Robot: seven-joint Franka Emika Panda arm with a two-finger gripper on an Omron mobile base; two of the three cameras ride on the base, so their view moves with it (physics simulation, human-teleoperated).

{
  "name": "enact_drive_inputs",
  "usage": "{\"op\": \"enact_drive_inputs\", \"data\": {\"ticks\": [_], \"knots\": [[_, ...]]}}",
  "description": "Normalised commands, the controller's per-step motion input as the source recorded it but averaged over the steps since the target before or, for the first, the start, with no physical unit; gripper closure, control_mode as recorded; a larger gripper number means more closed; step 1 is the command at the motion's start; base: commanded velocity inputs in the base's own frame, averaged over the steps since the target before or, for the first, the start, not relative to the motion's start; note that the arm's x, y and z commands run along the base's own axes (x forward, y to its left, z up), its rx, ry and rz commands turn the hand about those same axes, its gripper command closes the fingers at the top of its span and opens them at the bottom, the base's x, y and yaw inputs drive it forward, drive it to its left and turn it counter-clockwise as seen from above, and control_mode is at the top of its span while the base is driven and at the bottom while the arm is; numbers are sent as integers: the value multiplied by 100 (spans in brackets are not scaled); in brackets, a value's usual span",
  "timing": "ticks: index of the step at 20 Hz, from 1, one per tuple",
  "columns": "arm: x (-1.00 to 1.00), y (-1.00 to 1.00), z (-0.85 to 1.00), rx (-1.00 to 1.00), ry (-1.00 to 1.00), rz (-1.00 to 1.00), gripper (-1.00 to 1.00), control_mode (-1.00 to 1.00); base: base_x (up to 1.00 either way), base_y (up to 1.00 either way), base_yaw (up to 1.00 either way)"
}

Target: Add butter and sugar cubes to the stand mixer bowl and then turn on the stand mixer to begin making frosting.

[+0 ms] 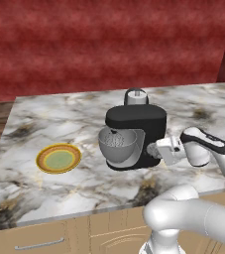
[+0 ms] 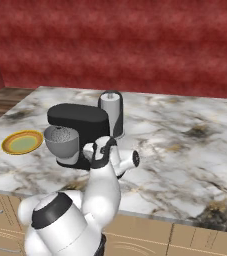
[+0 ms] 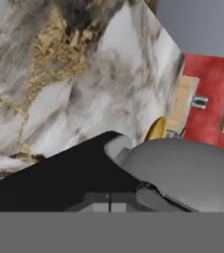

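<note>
The black stand mixer (image 1: 136, 121) stands mid-counter with its head down and the whisk inside the grey stand mixer bowl (image 1: 118, 147). My gripper (image 1: 151, 148) is shut with nothing in it, its tips right at the mixer's right side, low by the base. In the hand view the shut fingertips (image 3: 109, 201) lie against the mixer's black body (image 3: 59, 178), with the bowl (image 3: 187, 173) just to the right. From the right base view my arm covers part of the mixer (image 2: 80, 120) beside the bowl (image 2: 62, 142). The butter and the sugar cubes are out of view.
A flat yellow-rimmed green plate (image 1: 58, 158) lies bare on the marble counter (image 1: 44, 119) left of the mixer. A silver canister (image 1: 136, 96) stands right behind the mixer. The counter's front edge (image 1: 84, 211) runs above wooden drawers.
</note>
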Motion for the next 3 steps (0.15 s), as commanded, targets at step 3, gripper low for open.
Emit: {"op": "enact_drive_inputs", "data": {"ticks": [3], "knots": [[0,78,-25,0,7,0,100,-100,0,0,0]]}}
